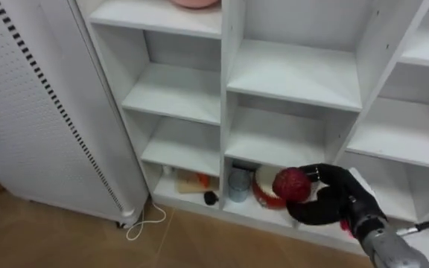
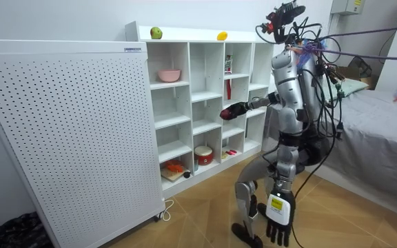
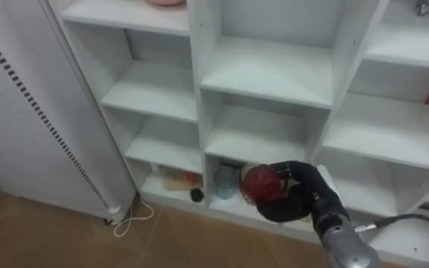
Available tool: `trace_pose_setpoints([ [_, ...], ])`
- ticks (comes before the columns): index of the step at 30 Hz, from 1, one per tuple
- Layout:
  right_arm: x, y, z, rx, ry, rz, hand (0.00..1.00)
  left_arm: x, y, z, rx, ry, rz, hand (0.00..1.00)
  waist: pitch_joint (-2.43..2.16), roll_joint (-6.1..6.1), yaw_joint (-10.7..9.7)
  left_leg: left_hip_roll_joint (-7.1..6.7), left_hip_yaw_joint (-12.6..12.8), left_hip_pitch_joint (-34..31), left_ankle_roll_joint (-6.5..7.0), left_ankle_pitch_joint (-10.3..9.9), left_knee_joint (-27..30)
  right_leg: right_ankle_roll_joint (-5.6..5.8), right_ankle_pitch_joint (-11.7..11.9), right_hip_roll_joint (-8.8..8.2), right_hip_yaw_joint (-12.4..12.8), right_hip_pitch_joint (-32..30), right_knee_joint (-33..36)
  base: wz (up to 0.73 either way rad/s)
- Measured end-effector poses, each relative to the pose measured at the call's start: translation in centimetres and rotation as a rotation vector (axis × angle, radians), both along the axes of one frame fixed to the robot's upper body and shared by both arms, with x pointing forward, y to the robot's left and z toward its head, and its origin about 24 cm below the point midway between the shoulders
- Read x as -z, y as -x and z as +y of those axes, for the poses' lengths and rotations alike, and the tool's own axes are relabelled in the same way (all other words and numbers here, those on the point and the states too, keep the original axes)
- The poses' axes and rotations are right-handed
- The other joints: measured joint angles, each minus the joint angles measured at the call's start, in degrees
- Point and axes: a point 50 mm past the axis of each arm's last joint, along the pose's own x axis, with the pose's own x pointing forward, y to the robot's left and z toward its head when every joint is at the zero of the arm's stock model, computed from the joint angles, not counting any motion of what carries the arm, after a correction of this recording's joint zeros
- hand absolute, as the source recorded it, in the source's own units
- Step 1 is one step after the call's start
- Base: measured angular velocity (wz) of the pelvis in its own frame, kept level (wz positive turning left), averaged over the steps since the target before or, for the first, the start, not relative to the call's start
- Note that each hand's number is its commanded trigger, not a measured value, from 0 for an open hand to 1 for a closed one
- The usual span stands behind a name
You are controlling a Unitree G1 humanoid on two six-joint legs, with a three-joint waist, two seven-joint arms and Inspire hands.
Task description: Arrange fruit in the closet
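White closet (image 1: pixel 296 74) faces the robot; right hand (image 1: pixel 335 199) is curled round a red fruit (image 1: pixel 292 184), held before the middle column's low shelves, which lie straight ahead; left hand (image 2: pixel 278 220) hangs slack.

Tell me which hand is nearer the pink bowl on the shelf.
Right. The right hand, holding a red fruit, is at the shelves, lower than the pink bowl; the left hand hangs far below, by the leg.
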Motion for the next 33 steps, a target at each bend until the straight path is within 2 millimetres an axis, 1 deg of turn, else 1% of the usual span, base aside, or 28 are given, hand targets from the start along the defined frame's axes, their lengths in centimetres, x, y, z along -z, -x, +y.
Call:
trace_pose_setpoints([
  [4,-0.9,-0.4,-1.1,0.064,-0.039,-0.02,1.0,-0.2,-0.5,0.0,0.017,-0.002,-0.026,0.0,0.08,-0.18,1.25,-0.14,-0.19,-2.95,0.19,-0.29,1.58,0.19,-0.3,-0.2,-0.13,-2.58,1.26,0.07],
  [7,-2.0,-0.6,-2.0,0.109,-0.075,-0.05,1.0,-0.4,-0.8,0.4,0.023,-0.016,-0.039,0.0,0.11,-0.24,1.28,-0.98,-0.37,-5.11,0.32,-0.36,2.58,-0.18,-0.69,-1.38,-0.39,-4.53,2.8,0.14],
  [8,-2.6,-0.8,-2.4,0.131,-0.086,-0.07,1.0,-0.5,-0.9,0.7,0.022,-0.028,-0.043,0.0,0.11,-0.24,1.24,-1.06,-0.36,-6.15,0.49,-0.48,3.26,0.0,-1.19,-1.82,-0.66,-5.41,3.58,0.12],
  [10,-3.5,-1.0,-2.8,0.168,-0.09,-0.095,1.0,-0.5,-0.8,0.9,0.007,-0.037,-0.046,0.0,0.13,-0.24,1.26,-1.17,-0.38,-7.25,0.63,-0.87,4.52,-0.56,-1.61,-2.44,-1.07,-6.31,4.81,0.07],
  [11,-3.9,-1.1,-3.0,0.19,-0.096,-0.108,1.0,-0.5,-0.7,0.9,0.004,-0.038,-0.044,0.0,0.15,-0.21,1.32,-1.18,-0.38,-7.73,0.77,-1.25,5.33,-0.6,-2.0,-2.59,-1.09,-6.67,5.62,0.05],
  [13,-4.0,-1.3,-3.2,0.215,-0.118,-0.111,1.0,-0.5,-0.7,1.0,0.008,-0.044,-0.044,0.0,0.22,-0.16,1.41,-1.17,-0.38,-7.99,0.97,-1.69,6.38,-0.49,-2.68,-2.78,-1.09,-6.74,6.56,0.05],
  [15,-4.1,-1.3,-3.6,0.252,-0.151,-0.112,1.0,-0.6,-0.8,0.9,0.011,-0.052,-0.055,0.0,0.27,-0.08,1.74,-1.15,-0.5,-8.38,0.96,-2.57,7.66,-0.29,-3.51,-2.93,-1.08,-6.9,7.69,0.05],
  [18,-4.5,-1.5,-3.9,0.28,-0.181,-0.119,1.0,-0.7,-0.9,0.8,0.017,-0.049,-0.066,0.0,0.32,0.0,2.43,-1.16,-0.45,-9.14,0.96,-2.91,8.42,-0.34,-3.78,-3.12,-1.11,-7.66,8.29,-0.01],
  [19,-4.7,-1.5,-4.2,0.299,-0.188,-0.121,1.0,-0.8,-0.9,0.8,0.022,-0.048,-0.081,0.0,0.32,0.0,2.54,-1.37,-0.44,-9.72,1.05,-2.96,8.75,-0.18,-4.14,-3.52,-1.06,-8.19,8.93,0.11],
  [20,-4.8,-1.6,-4.5,0.317,-0.192,-0.124,1.0,-1.0,-0.9,0.9,0.026,-0.05,-0.096,0.0,0.32,0.0,2.65,-1.87,-0.45,-10.25,1.13,-3.01,9.08,-0.27,-4.39,-3.98,-1.06,-8.72,9.51,0.16],
  [25,-5.6,-1.7,-4.9,0.342,-0.255,-0.141,1.0,-1.1,0.1,0.8,0.023,-0.055,-0.095,0.0,0.35,-0.1,2.96,-2.33,-0.15,-12.4,1.71,-3.46,10.75,-0.02,-5.49,-5.19,-0.76,-10.93,11.78,0.09],
  [28,-6.3,-1.8,-5.1,0.374,-0.29,-0.161,1.0,-1.0,0.7,0.9,0.014,-0.063,-0.08,0.0,0.36,-0.09,3.0,-2.2,-0.25,-13.72,1.75,-4.49,12.9,-0.09,-6.37,-5.29,-0.8,-11.85,13.6,0.0],
  [33,-7.0,-2.1,-5.8,0.431,-0.354,-0.168,1.0,-1.0,0.7,0.9,0.016,-0.063,-0.079,0.0,0.47,-0.25,3.1,-2.22,-0.44,-14.68,1.82,-5.69,15.25,0.15,-7.67,-5.3,-0.8,-12.39,15.59,0.01],
])
